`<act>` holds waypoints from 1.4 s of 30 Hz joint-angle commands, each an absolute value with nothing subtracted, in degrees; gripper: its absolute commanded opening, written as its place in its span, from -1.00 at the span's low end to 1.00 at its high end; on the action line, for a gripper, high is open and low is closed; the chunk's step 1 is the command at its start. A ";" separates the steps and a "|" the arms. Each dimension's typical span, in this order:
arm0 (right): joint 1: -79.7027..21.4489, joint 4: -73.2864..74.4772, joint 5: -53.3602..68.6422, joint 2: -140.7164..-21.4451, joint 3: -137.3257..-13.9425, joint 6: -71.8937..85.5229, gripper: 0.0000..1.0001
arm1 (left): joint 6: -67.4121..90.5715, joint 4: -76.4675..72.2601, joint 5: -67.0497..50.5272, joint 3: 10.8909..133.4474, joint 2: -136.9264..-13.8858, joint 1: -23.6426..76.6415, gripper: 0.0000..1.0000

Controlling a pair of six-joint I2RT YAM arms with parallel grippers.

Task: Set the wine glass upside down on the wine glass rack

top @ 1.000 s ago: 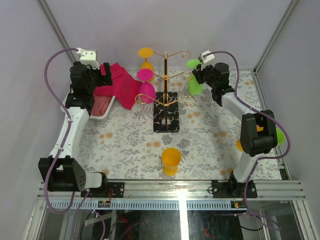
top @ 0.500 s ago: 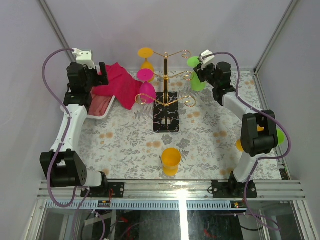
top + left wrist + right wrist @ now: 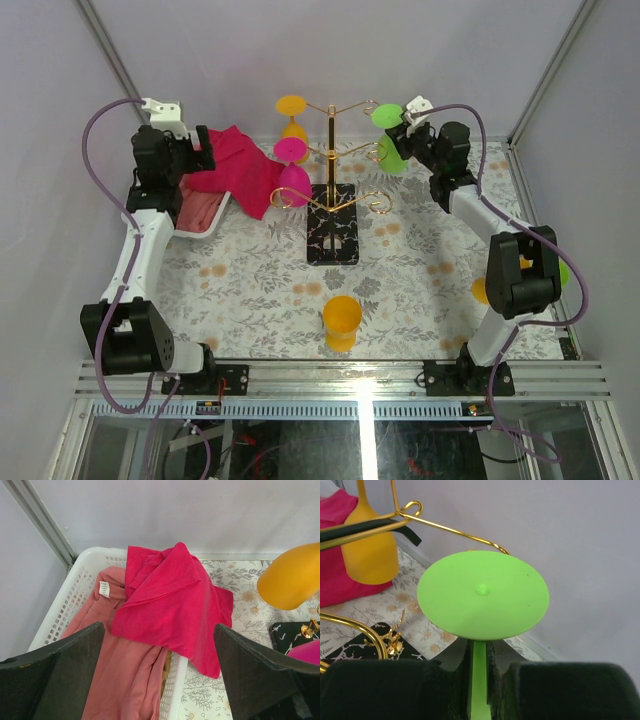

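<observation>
The right gripper (image 3: 479, 662) is clenched on the thin stem of the green wine glass (image 3: 482, 594), which it holds upside down: the stem rises out from between its dark fingers (image 3: 560, 690) and the round foot spreads flat just above them, with the bowl hanging below the gripper in the overhead view. Just beyond the foot, a gold wire arm of the rack (image 3: 451, 530) slants past its far rim; whether wire and glass touch cannot be told. From above, the glass hangs off the table beside the curled tips of the rack's right-hand arms, at the height of the upper tiers, with the central post farther to the gripper's left. An orange glass (image 3: 369, 550) and a pink glass (image 3: 293, 172) hang on the arms across the post. The left gripper (image 3: 159, 645) is well apart on the far side of the rack, jaws spread wide and holding nothing, above a white basket (image 3: 75, 575) of a crimson cloth (image 3: 170, 605) and a salmon cloth (image 3: 125, 680). An orange cup (image 3: 341, 322) stands on the flowered table (image 3: 250, 280) near the arm bases.
</observation>
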State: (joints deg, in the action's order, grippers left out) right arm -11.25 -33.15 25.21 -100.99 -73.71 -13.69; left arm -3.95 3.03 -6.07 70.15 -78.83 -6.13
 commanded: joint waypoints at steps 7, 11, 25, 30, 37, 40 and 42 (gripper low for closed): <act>-10.99 -47.13 30.64 -106.80 -79.08 -6.26 -1.00 | -3.67 -0.68 -6.45 69.74 -78.87 -7.03 0.77; -10.99 -51.04 32.49 -110.03 -80.74 -3.39 -1.00 | -3.55 -0.77 -6.17 70.02 -79.39 -7.10 0.76; -11.11 -60.13 34.99 -118.76 -86.46 3.44 -0.88 | -3.64 -1.16 -5.46 70.16 -80.34 -7.32 0.75; -11.12 -59.79 34.66 -121.43 -89.47 4.50 -0.86 | -3.72 -1.20 -5.35 70.22 -80.38 -7.44 0.75; -11.09 -61.38 33.39 -122.80 -90.63 4.78 -1.00 | -3.74 -1.12 -5.43 70.17 -80.50 -7.68 0.75; -11.13 -64.10 32.52 -123.44 -90.12 5.70 -1.00 | -3.61 -1.22 -5.68 70.24 -80.71 -7.72 0.75; -11.10 -66.64 31.86 -123.80 -89.68 6.76 -1.00 | -3.42 -1.27 -5.77 70.25 -80.88 -7.66 0.75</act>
State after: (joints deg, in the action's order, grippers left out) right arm -11.25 -56.88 35.20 -123.20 -87.39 4.99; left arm -3.68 2.15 -6.09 70.04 -80.12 -7.18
